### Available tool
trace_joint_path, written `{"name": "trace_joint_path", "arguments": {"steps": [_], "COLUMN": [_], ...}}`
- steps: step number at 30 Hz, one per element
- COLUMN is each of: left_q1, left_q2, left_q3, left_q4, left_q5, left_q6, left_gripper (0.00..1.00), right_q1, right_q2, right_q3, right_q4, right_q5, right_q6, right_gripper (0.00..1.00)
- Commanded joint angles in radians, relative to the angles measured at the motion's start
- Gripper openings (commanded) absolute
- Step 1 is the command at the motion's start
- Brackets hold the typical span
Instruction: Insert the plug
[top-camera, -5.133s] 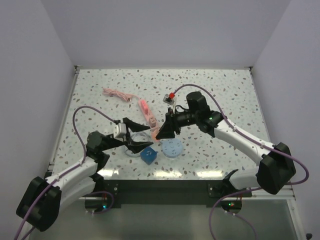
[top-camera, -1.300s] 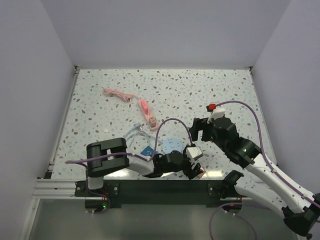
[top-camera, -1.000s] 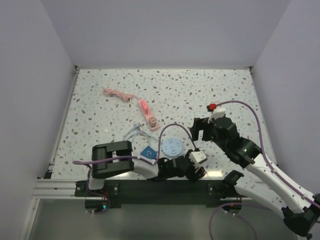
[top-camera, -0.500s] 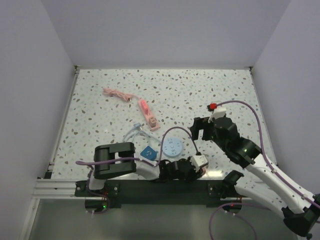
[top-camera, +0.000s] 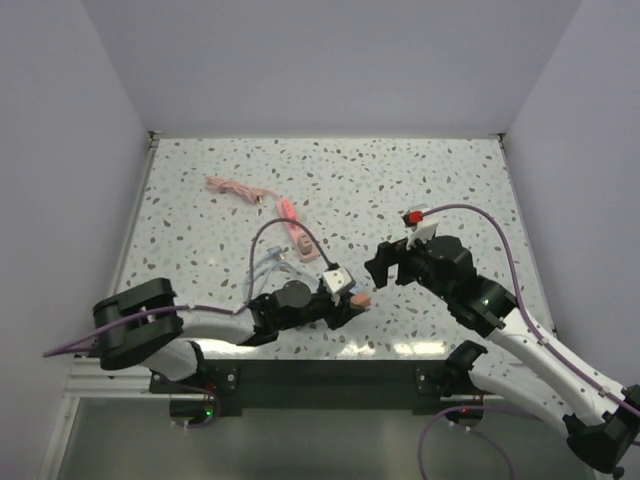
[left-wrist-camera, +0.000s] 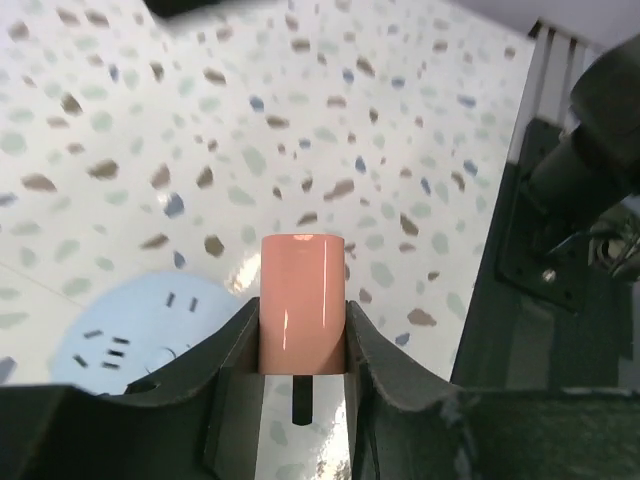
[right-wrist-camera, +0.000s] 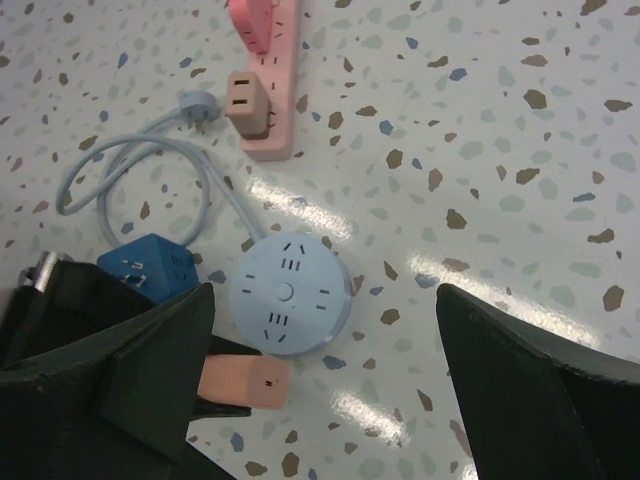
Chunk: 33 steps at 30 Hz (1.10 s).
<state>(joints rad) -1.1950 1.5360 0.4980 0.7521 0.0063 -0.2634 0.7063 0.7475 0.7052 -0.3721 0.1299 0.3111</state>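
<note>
My left gripper (top-camera: 350, 292) is shut on a salmon-pink plug (top-camera: 361, 298), held between both fingers (left-wrist-camera: 372, 345). In the left wrist view the plug (left-wrist-camera: 302, 300) stands out past the fingertips, and a dark prong shows at its near end. The round light-blue socket (right-wrist-camera: 290, 293) lies on the table just beside the plug (right-wrist-camera: 245, 383); it also shows at the lower left of the left wrist view (left-wrist-camera: 130, 330). In the top view my left gripper hides the socket. My right gripper (top-camera: 385, 265) hovers open to the right, nothing between its fingers (right-wrist-camera: 540, 390).
A pink power strip (top-camera: 295, 228) with a tan plug (right-wrist-camera: 247, 100) in it lies behind, its pink cable (top-camera: 235, 188) coiled farther back left. A light-blue cable (right-wrist-camera: 120, 170) loops toward a dark blue cube adapter (right-wrist-camera: 150, 265). The table's front edge (left-wrist-camera: 530, 200) is close.
My left gripper closed on the pink plug near the front edge, then carried it back and left, over the round socket. The right gripper opened wide and moved right, then shifted a little left.
</note>
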Motion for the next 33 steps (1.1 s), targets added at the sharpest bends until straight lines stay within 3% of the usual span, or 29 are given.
{"name": "trace_joint_path", "arguments": {"steps": [1, 9, 16, 26, 29, 33], "left_q1": [0.012, 0.029, 0.028, 0.029, 0.028, 0.028], "left_q2": [-0.172, -0.293, -0.3, -0.333, -0.329, -0.324], "left_q3": [-0.058, -0.131, -0.141, -0.174, -0.176, -0.182], "left_q4": [0.13, 0.24, 0.286, 0.372, 0.38, 0.398], "left_q5": [0.017, -0.048, -0.077, -0.055, -0.051, -0.057], "left_q6": [0.085, 0.164, 0.205, 0.25, 0.253, 0.259], "left_gripper": [0.0, 0.0, 0.0, 0.0, 0.0, 0.0], "right_q1": [-0.004, -0.005, -0.007, -0.008, -0.008, -0.01], "right_q2": [0.001, 0.035, 0.038, 0.078, 0.081, 0.11], "right_q3": [0.011, 0.031, 0.05, 0.043, 0.034, 0.008], "right_q4": [0.067, 0.077, 0.091, 0.064, 0.108, 0.168], "right_q5": [-0.124, -0.323, -0.444, -0.522, -0.574, -0.631], "right_q6": [-0.017, 0.08, 0.2, 0.229, 0.249, 0.283], "right_gripper": [0.96, 0.96, 0.96, 0.95, 0.89, 0.68]}}
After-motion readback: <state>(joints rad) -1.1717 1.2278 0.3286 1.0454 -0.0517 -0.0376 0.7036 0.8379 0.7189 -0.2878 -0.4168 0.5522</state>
